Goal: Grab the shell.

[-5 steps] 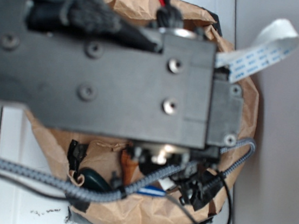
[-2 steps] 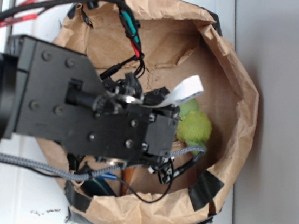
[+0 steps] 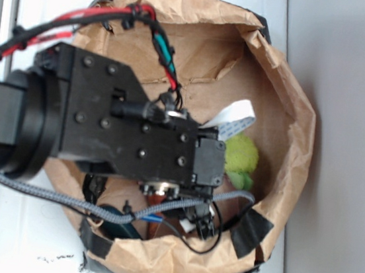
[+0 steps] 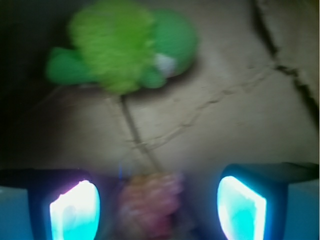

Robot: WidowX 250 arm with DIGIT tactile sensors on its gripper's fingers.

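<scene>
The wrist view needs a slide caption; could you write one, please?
Open tool straddling a blurred pinkish-orange object, green plush toy beyond.

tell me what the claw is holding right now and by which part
Nothing yet. The claw is open, its fingers apart, with the blurred shell between them, not clamped.

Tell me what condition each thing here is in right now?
hand: open, fingers wide apart.
shell: blurred, lying low between the fingers, not gripped.
green plush toy: lying on the paper floor, untouched.
paper bag: open-topped, rim rolled and taped.
</scene>
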